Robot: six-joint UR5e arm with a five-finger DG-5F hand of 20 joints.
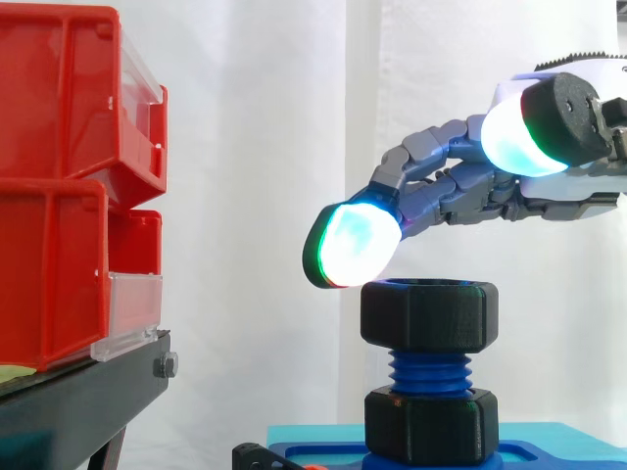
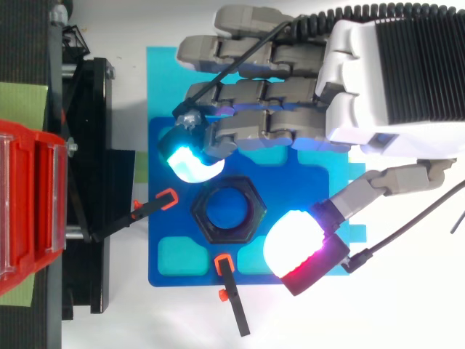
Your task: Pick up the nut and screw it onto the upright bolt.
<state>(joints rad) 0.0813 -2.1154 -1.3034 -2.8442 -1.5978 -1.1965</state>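
Two black hex nuts are sitting on one blue bolt (image 1: 429,370), which is standing upright on a blue plate (image 2: 174,254). The upper nut (image 1: 428,315) is resting at the top of the thread and the lower nut (image 1: 431,426) down at the plate, with bare thread showing between them. The upper nut's axis is running vertically in line with the bolt, its hole facing straight up.

The hand (image 2: 363,80) is hovering over it with fingers spread and lightly bent, gripping nothing. One cyan fingertip (image 1: 355,245) is lying at the nut's upper rim, and the thumb pad (image 2: 294,247) is hanging higher on the other side.

Two orange-tipped clamps (image 2: 156,205) (image 2: 231,291) are holding the plate's edges. Red bins (image 1: 54,196) are standing stacked on a black stand (image 1: 88,392).
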